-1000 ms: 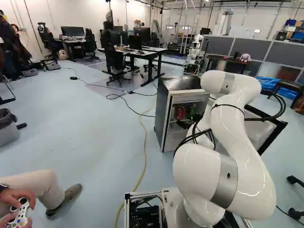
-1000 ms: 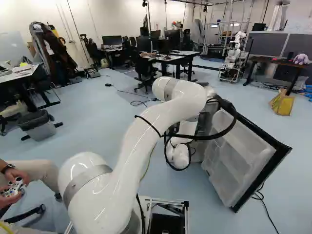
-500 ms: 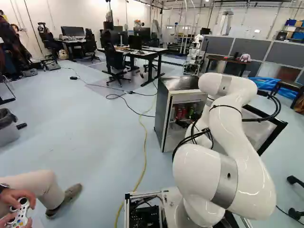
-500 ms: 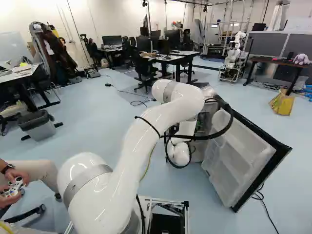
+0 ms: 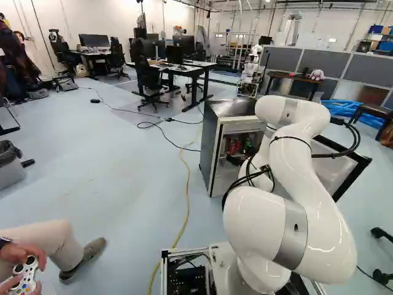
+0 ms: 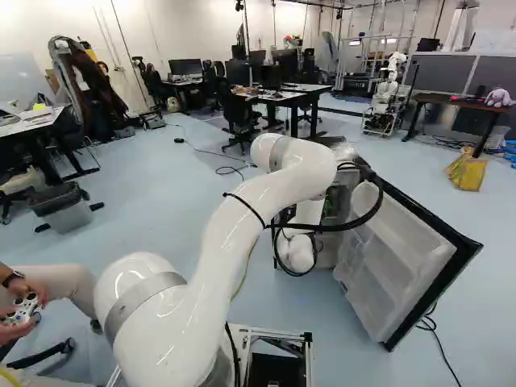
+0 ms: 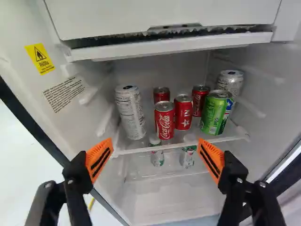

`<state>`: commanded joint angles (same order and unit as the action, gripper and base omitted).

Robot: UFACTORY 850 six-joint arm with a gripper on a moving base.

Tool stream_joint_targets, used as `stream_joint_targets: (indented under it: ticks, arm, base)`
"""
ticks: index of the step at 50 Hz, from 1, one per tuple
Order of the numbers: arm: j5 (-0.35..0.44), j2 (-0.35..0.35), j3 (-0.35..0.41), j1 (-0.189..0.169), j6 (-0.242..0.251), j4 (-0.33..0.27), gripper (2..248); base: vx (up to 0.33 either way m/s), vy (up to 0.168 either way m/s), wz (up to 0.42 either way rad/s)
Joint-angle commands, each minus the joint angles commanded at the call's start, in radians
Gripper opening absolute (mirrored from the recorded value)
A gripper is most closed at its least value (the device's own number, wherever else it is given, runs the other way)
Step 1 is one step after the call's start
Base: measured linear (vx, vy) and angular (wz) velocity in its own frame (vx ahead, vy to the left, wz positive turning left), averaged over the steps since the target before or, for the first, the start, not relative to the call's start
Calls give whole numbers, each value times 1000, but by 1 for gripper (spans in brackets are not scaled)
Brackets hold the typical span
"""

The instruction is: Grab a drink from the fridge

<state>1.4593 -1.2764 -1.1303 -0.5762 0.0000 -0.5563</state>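
Observation:
In the left base view, my gripper (image 5: 235, 160) is a small dark shape at the open front of the fridge (image 5: 212, 150). My gripper (image 7: 155, 157) stands wide open in the wrist view, with nothing gripped. Ahead of it, the fridge shelf (image 7: 181, 142) holds several upright cans: a tall white can (image 7: 131, 113), small red cans (image 7: 164, 121) (image 7: 183, 113) with more red ones behind, a green can (image 7: 215, 114) and a silver can (image 7: 230, 82). Below that shelf, small bottles (image 7: 157, 151) (image 7: 187, 156) show between the orange pads.
The fridge door (image 6: 395, 266) is swung wide beside the arm. A freezer compartment (image 7: 164, 19) overhangs the cans, with the fridge's side walls on both sides. Another robot (image 6: 385, 97) stands farther back. A yellow cable (image 5: 186, 203) crosses the floor.
My arm's upper joints have shifted slightly to the left in both base views. The base, fridge and door have stayed put.

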Motion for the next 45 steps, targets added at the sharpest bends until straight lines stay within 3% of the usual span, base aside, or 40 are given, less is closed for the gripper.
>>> stream_joint_targets:
  ticks: [2, 3, 7, 8, 12, 13, 28, 45]
  arm:
    - [0, 0, 0, 0, 0, 0, 240]
    - [0, 0, 0, 0, 0, 0, 227]
    - [0, 0, 0, 0, 0, 0, 227]
    - [0, 0, 0, 0, 0, 0, 215]
    - [0, 0, 0, 0, 0, 0, 215]
    - [0, 0, 0, 0, 0, 0, 203]
    - [0, 0, 0, 0, 0, 0, 205]
    - [0, 0, 0, 0, 0, 0, 165]
  base:
    - [0, 0, 0]
    - [0, 0, 0]
    - [0, 0, 0]
    - [0, 0, 0]
    - [0, 0, 0]
    - [0, 0, 0]
    - [0, 0, 0]
    - [0, 0, 0]
